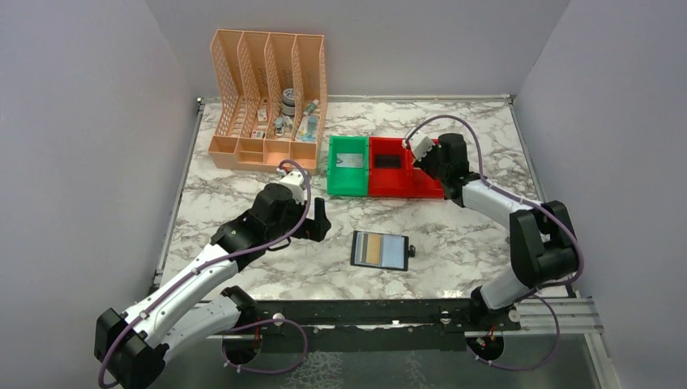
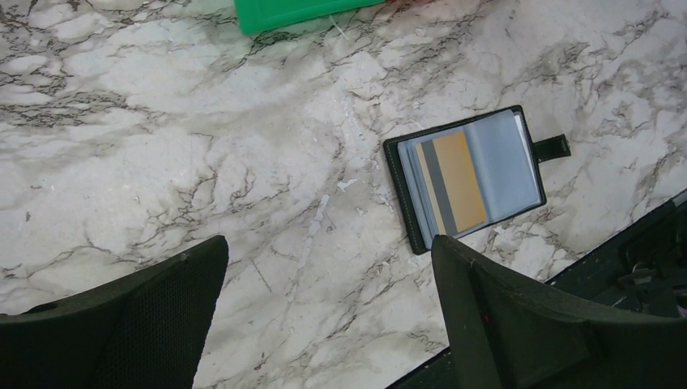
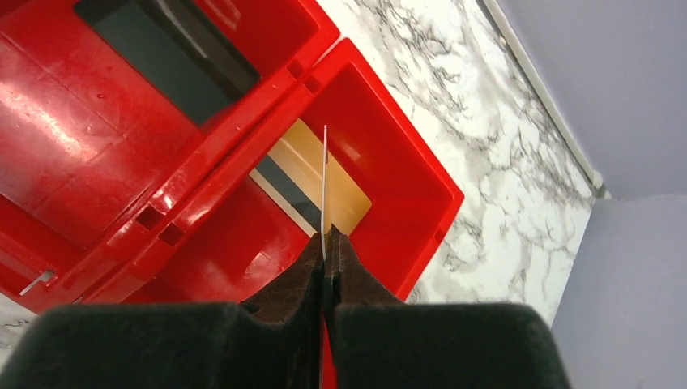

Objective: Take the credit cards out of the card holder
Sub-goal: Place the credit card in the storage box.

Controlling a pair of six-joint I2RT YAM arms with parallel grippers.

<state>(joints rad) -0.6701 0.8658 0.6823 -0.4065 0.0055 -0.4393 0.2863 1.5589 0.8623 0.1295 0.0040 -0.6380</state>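
Note:
The black card holder (image 1: 379,250) lies open on the marble table, with a tan credit card (image 2: 458,178) showing in its grey-blue sleeves (image 2: 502,158). My left gripper (image 1: 322,220) hovers to its left, open and empty (image 2: 328,247). My right gripper (image 1: 428,166) is over the right red bin (image 3: 405,170), shut (image 3: 326,237) on a thin white card (image 3: 325,162) seen edge-on. Another tan card (image 3: 350,201) lies flat in that bin below it.
A second red bin (image 1: 389,182) holding a dark card stands next to a green bin (image 1: 348,182) holding a pale card. A peach lattice organizer (image 1: 267,89) stands at the back left. Grey walls close in three sides, and a black rail (image 1: 364,312) runs along the near edge.

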